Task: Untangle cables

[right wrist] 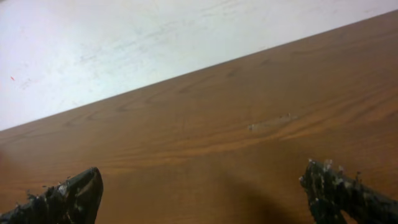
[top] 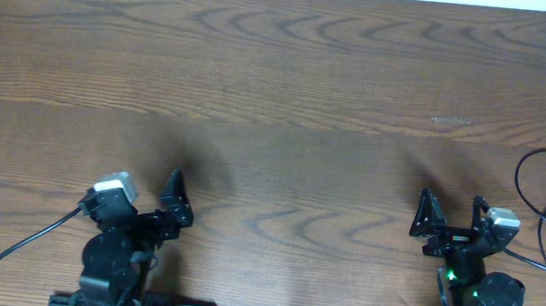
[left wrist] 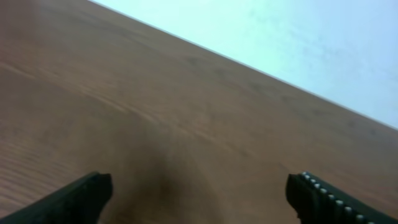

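Note:
Thin black cables show at the table's right edge and by my left wrist; the task's cables are out of view. My left gripper (top: 176, 204) is raised at the front left of the wooden table (top: 288, 104), open and empty. Its two fingers stand wide apart in the left wrist view (left wrist: 199, 186), with bare wood between them. My right gripper (top: 453, 216) sits at the front right, open and empty. Its fingers are also wide apart over bare wood in the right wrist view (right wrist: 200, 177).
A thin black wire (top: 526, 182) loops at the table's right edge and runs to the right wrist. Another black wire (top: 13, 249) trails from the left wrist to the front left corner. A white wall (right wrist: 155, 43) lies beyond the table's far edge.

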Motion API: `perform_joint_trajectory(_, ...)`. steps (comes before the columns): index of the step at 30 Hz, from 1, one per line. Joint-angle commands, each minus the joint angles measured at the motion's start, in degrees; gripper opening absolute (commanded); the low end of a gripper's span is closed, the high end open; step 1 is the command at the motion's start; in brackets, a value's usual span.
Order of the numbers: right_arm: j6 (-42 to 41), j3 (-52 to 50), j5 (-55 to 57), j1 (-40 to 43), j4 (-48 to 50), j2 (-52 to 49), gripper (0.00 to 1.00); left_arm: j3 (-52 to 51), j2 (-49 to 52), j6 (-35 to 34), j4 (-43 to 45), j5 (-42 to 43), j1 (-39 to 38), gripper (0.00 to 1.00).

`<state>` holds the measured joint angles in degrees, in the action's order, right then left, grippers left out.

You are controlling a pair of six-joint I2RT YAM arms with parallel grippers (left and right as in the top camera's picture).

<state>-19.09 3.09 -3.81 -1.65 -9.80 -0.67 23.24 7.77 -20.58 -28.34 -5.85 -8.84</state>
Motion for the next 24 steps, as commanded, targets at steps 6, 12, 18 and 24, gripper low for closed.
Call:
perform_joint_trajectory(6,-0.6,-0.2,0.5,-0.4,-0.1,0.3,0.99,-9.8,-0.2,2.1,11.8,2.2,0.2,0.98)
perform_joint_trajectory(12,-0.6,-0.2,0.5,-0.4,-0.1,0.3,0.99,-16.6,-0.2,5.6,22.8,1.5,0.2,0.98)
perform_joint_trajectory(18,-0.6,-0.2,0.5,-0.4,-0.1,0.3,0.99,-22.9,-0.2,6.5,30.1,0.2,0.2,0.98)
perform_joint_trajectory(24,-0.6,-0.2,0.5,-0.4,-0.1,0.3,0.99,-23.0,-0.2,8.8,27.5,-1.2,1.1,0.98)
